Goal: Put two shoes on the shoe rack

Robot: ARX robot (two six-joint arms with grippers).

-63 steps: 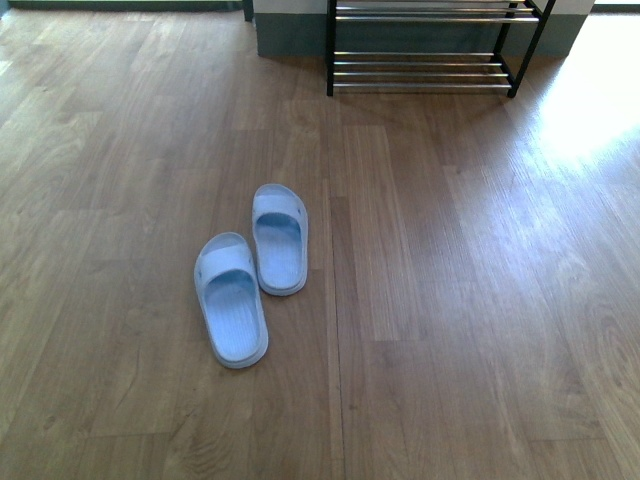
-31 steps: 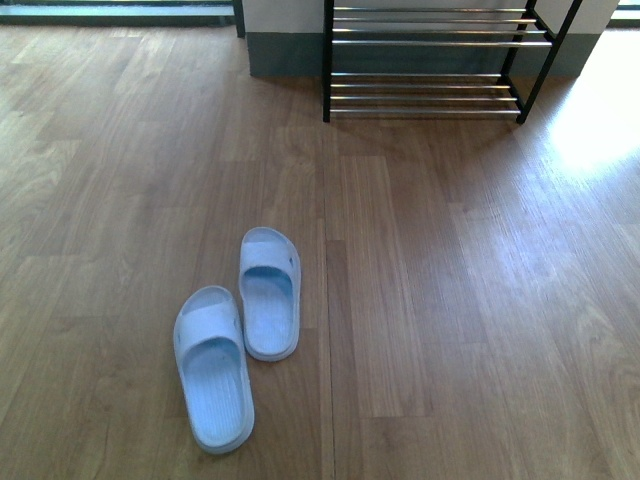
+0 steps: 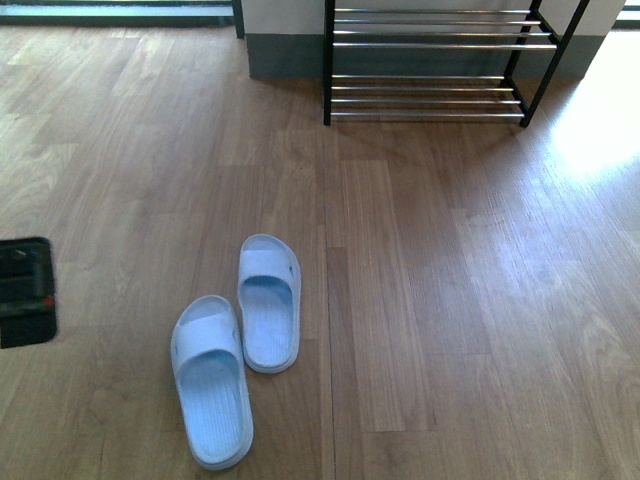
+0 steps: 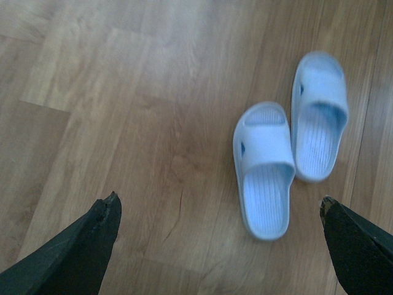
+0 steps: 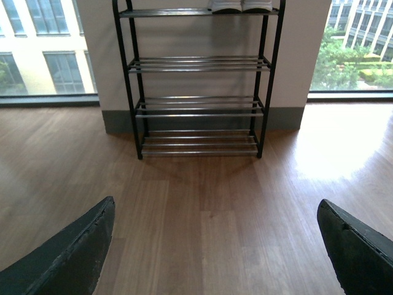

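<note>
Two pale blue slides lie side by side on the wooden floor, one nearer me (image 3: 211, 382) and one further off (image 3: 269, 303). The left wrist view shows both, the nearer slide (image 4: 264, 175) and the further slide (image 4: 319, 117). My left gripper (image 4: 218, 203) hangs open above bare floor beside the nearer slide, with nothing between its fingers. The shoe rack (image 3: 430, 62), a black frame with chrome rods, stands against the far wall. My right gripper (image 5: 215, 209) is open, facing the shoe rack (image 5: 199, 80) from well back, and holds nothing.
A black part of my left arm (image 3: 25, 292) shows at the left edge of the front view. White-soled shoes (image 5: 239, 5) stand on the rack's top shelf, mostly cut off. Windows flank the wall behind the rack. Sunlight glares on the floor (image 3: 600, 130) at the right.
The front view has closed in only very slightly, so the slides sit barely lower in the picture. A black part of my left arm has come in at the left edge.
</note>
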